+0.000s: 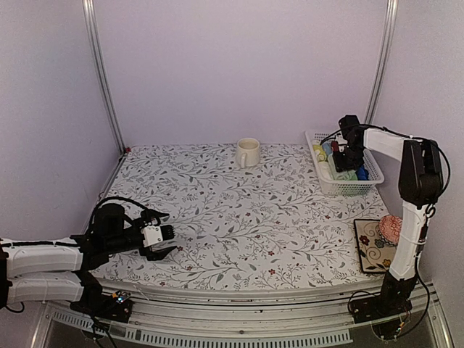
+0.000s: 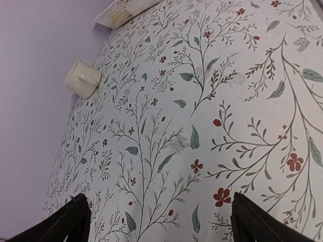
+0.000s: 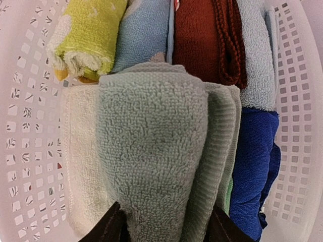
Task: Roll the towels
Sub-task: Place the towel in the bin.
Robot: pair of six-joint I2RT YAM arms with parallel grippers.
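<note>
Sage-green terry towel (image 3: 151, 151): lying rolled, thick and fuzzy, in white lattice plastic basket (image 3: 25, 126).
My right gripper (image 3: 169, 227): straddling it; can't tell if clamping.
My left gripper (image 2: 160, 222): gaping, empty.

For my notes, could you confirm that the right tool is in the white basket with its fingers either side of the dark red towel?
No: in the right wrist view, the right tool is in the white basket, but its fingers flank the sage green towel, not the dark red towel.
</note>
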